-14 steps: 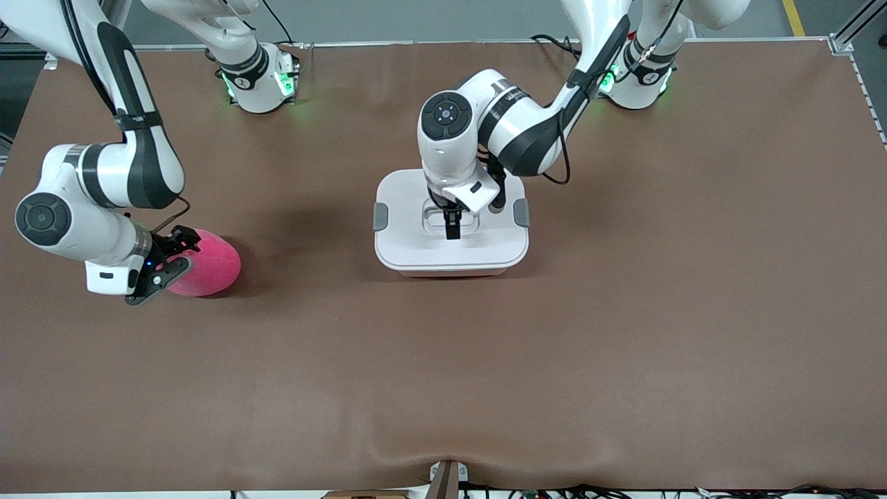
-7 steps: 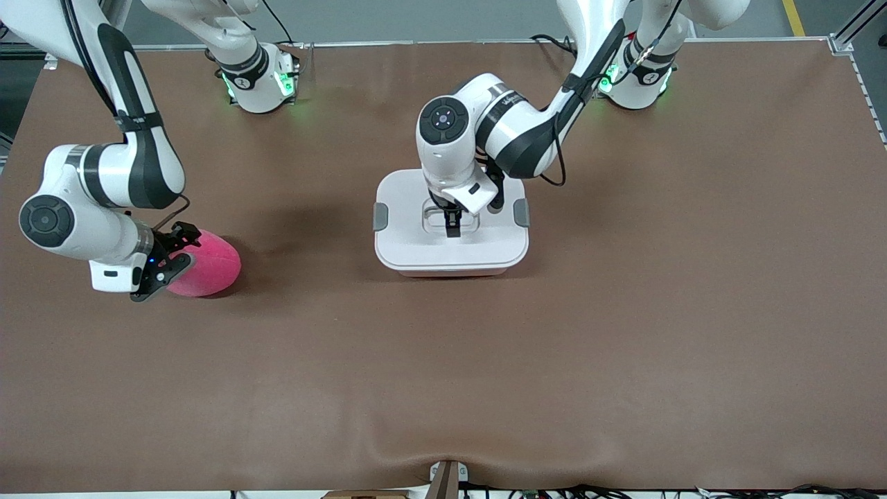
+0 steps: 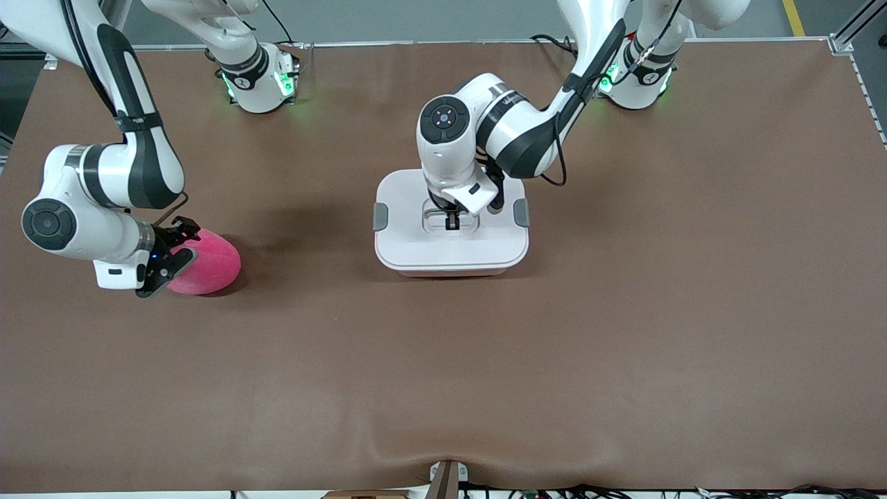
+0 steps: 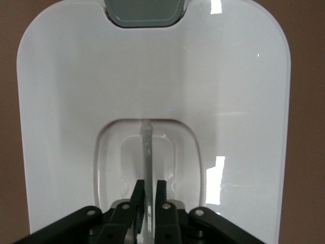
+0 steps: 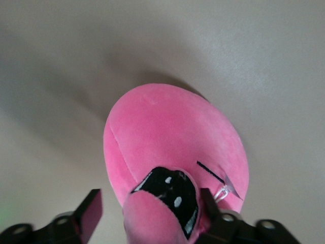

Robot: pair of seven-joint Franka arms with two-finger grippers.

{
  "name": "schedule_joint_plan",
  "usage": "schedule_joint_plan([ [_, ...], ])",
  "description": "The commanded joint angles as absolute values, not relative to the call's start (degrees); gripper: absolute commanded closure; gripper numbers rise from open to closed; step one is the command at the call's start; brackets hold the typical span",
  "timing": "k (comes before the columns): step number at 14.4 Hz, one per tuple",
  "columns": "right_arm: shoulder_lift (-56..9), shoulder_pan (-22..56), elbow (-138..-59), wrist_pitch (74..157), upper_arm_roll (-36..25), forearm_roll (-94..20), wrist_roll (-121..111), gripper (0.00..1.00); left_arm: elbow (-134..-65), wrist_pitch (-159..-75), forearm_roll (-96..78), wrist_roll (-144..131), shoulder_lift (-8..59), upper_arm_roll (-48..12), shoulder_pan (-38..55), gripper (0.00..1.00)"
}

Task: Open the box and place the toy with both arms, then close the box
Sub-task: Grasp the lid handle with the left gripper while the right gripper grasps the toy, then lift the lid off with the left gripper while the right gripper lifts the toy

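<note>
1. At the right arm's end of the table, the toy [image 3: 206,264] lies on the brown table [image 3: 624,312], well apart from the box. The right gripper [image 3: 171,258] is down around the toy's end, its fingers [image 5: 90,211] standing either side of one dark eye [image 5: 170,190]. In the wrist view a gap shows between one finger and the plush, so I judge the grasp not yet complete.

2. At mid-table stands the box [image 3: 451,223], its white lid [image 4: 244,91] on and a grey clip [image 4: 143,11] visible at its edge. The left gripper [image 3: 452,223] is in the lid's recess, pressed together on the thin handle [image 4: 146,152] (a narrow upright strip).

3. Step in hand: both arms taking hold, lid and toy at once. Next, I judge, the left arm must lift the lid straight up; whether the clips are released I cannot tell.

4. Against a second ago: the left gripper has sunk lower into the recess and pinched together; the right gripper's fingers have drawn in nearer the toy. Box and toy have not moved.
</note>
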State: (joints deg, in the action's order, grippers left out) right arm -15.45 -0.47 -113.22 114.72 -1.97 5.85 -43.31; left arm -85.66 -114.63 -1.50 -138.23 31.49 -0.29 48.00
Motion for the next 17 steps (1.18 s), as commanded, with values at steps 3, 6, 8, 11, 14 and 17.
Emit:
schedule_joint_plan([
  [3,-13.9,-1.3,-113.5,114.0,-1.3,6.9,-45.7,1.00,-86.2,-114.3,-1.5,-138.9,28.0,0.2,48.4,1.00],
  [6,-14.0,-1.1,-111.4,113.2,-1.3,6.9,-47.8,1.00,-86.0,-114.3,-1.5,-138.8,27.1,0.3,48.4,1.00],
  [8,-13.9,-0.7,-109.7,113.0,-1.2,6.9,-48.0,1.00,-86.0,-113.8,-1.4,-138.6,26.2,0.3,48.1,1.00],
  [11,-13.9,1.2,-105.6,109.1,-1.0,6.9,-47.9,1.00,-86.0,-111.9,-1.0,-137.8,25.7,1.0,47.5,1.00],
  [14,-13.9,5.4,-100.5,103.3,-1.1,6.9,-46.7,1.00,-86.1,-110.7,0.3,-134.7,24.9,0.9,44.8,1.00],
  [17,-13.7,10.4,-97.0,99.3,-1.1,7.2,-44.4,1.00,-86.7,-109.4,0.3,-130.5,23.7,0.8,41.5,1.00],
])
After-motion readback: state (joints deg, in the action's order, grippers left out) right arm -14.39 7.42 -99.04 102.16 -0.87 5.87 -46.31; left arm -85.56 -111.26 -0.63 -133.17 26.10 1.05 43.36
